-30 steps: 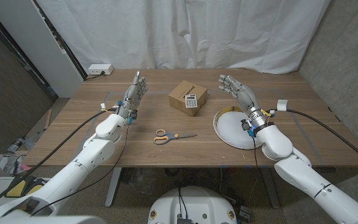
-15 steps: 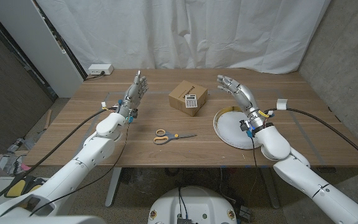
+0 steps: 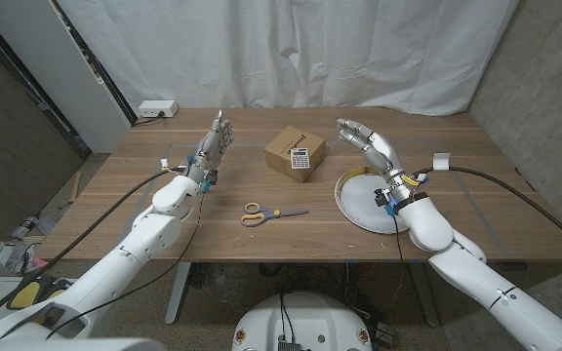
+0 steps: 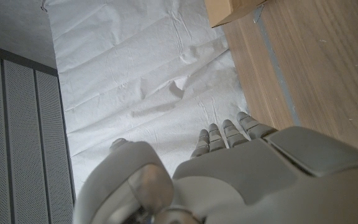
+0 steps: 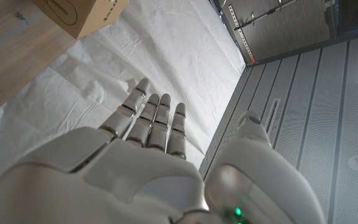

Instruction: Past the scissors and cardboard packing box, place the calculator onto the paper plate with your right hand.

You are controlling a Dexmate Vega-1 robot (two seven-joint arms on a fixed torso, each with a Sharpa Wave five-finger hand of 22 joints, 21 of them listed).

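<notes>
Head view, layout: calculator [image 3: 301, 160] lies on top of the cardboard packing box [image 3: 294, 152], near table [image 3: 261, 239] centre; scissors [image 3: 272, 213] at about 7 o'clock from the box, well apart; paper plate [image 3: 368, 204] at about 4 o'clock from the box, near the table's right side.
Right hand: right hand [image 3: 370, 143] is raised above the plate's far rim, at 3 o'clock from the box, fingers spread and holding nothing; right wrist view shows the same spread fingers [image 5: 148, 118] with a corner of the box beyond them.
Left hand: left hand [image 3: 215, 141] is up at 9 o'clock from the box, fingers apart, nothing in it.
Step (judged): reach toward the calculator, grasp not yet made.
Risk, grasp: calculator is thin and flat on the box top; fingers closing too low may catch the box edge and shove or lift the box with it.
Risk, slip: a shallow pinch may let it slide off toward the table.
Risk, carry: plate looks light; a hard or off-centre set-down could tip its rim or push it toward the table edge at 5 o'clock.
Risk, cable: cables at the right wrist hang just over the plate and could drag it.
</notes>
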